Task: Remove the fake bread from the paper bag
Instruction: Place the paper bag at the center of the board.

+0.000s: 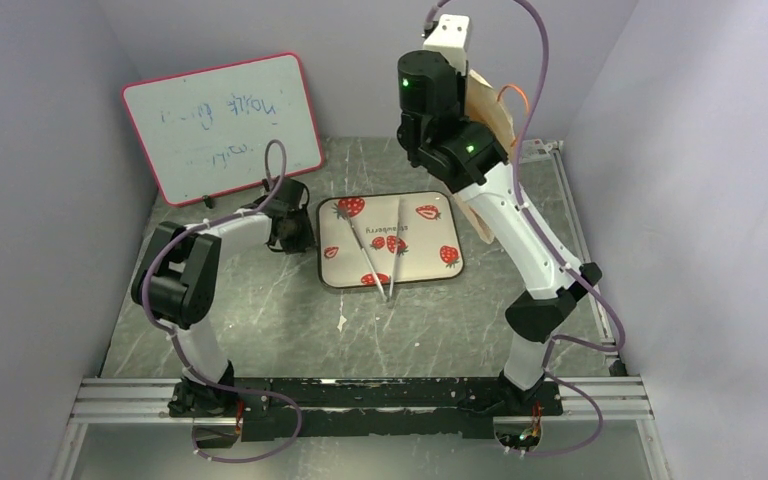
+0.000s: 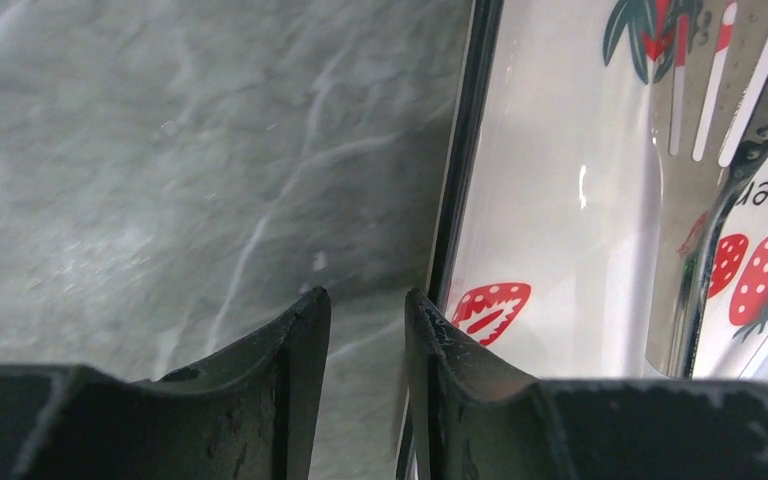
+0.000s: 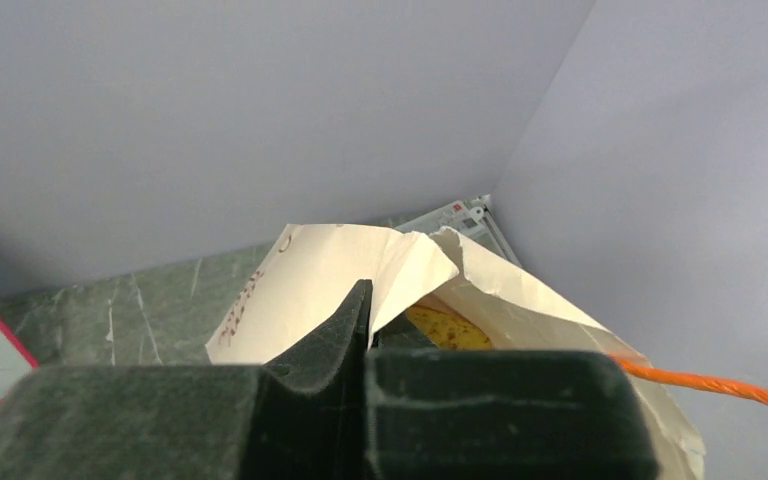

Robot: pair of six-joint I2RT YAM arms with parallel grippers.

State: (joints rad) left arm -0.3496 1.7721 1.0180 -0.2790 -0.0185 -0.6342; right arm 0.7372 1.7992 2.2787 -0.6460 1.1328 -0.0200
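High at back right, the right gripper (image 3: 368,300) clamps the paper bag (image 3: 310,270) by its rim, holding it aloft, fake bread (image 3: 447,326) showing inside. Tipping it out likely comes next, while the left gripper (image 2: 367,312) sits slightly parted, empty.

tray (image 1: 430,265) printed "strawberry", whiteboard (image 1: 222,125) scrawl illegible

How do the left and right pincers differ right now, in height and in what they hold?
The left pincer sits low by the table, beside the strawberry tray; the right pincer is up high near the back wall. The left's jaws stand slightly apart with nothing between them; the right's are shut on the paper bag. Both are dark and two-fingered.
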